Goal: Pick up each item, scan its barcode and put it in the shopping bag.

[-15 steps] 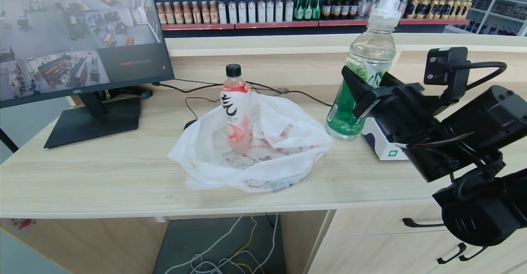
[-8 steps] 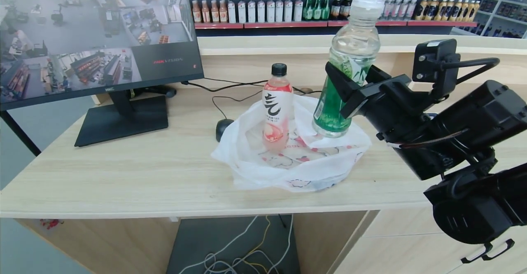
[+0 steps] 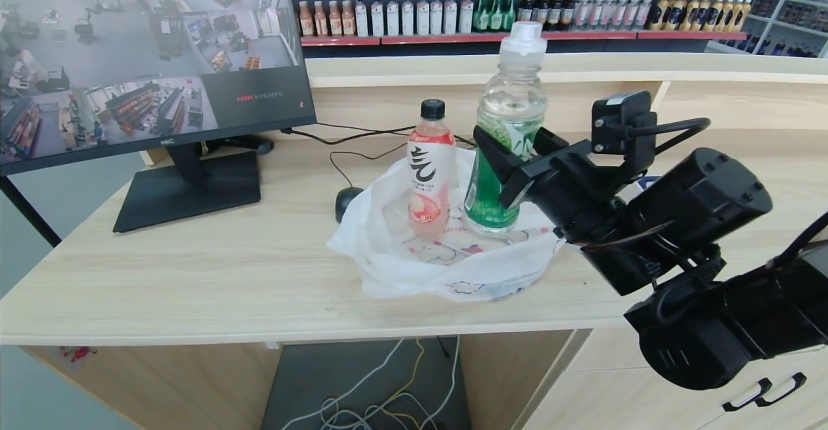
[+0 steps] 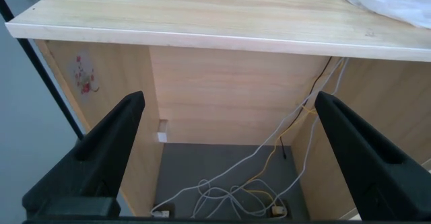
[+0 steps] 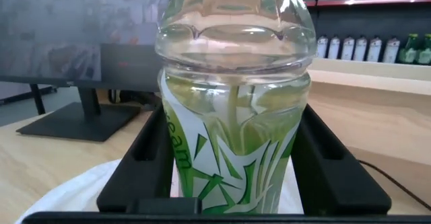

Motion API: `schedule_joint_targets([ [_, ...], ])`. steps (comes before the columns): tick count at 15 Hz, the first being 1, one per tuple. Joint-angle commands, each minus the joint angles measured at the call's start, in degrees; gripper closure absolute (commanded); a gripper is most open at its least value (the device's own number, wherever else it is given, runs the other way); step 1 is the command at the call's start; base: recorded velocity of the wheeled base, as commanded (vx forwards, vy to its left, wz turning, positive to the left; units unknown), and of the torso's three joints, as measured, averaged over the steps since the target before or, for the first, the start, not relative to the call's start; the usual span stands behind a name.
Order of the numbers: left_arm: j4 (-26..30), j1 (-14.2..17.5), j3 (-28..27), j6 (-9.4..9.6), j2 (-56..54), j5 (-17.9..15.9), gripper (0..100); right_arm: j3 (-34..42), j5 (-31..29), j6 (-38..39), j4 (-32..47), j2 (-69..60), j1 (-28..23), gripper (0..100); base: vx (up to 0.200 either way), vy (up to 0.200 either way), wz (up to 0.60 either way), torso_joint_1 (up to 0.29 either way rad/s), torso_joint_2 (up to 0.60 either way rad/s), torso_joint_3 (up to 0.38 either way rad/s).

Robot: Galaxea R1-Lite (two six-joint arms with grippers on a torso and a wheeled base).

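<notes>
My right gripper (image 3: 511,165) is shut on a clear bottle with a green label and white cap (image 3: 504,132), held upright over the white shopping bag (image 3: 453,255) on the wooden counter. In the right wrist view the green bottle (image 5: 236,116) sits between the black fingers (image 5: 145,160). A pink-labelled bottle with a black cap (image 3: 429,168) stands upright inside the bag, just left of the green one. My left gripper (image 4: 229,157) is open, below counter level, facing the space under the desk.
A black monitor (image 3: 149,61) on its stand occupies the counter's left. A black mouse (image 3: 346,202) and cables lie behind the bag. A raised ledge (image 3: 491,68) runs along the counter's back. Loose cables (image 4: 249,183) lie on the floor under the desk.
The right gripper has carried the green bottle leftward and down, from beside the bag to over its right part, close to the pink bottle. The head view also shifted.
</notes>
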Motion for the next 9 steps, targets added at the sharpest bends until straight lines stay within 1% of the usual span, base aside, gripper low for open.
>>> schedule_joint_targets([
  [1,0.0,0.0,0.0,0.01,0.0,0.0,0,-0.3,0.0,0.5,-0.1,2.3,0.2,100,0.000,0.000,0.00,0.000,0.00,0.000],
  [9,0.0,0.0,0.0,-0.07,0.0,0.0,0,-2.2,0.0,0.9,-0.1,8.1,0.9,100,0.000,0.000,0.00,0.000,0.00,0.000],
])
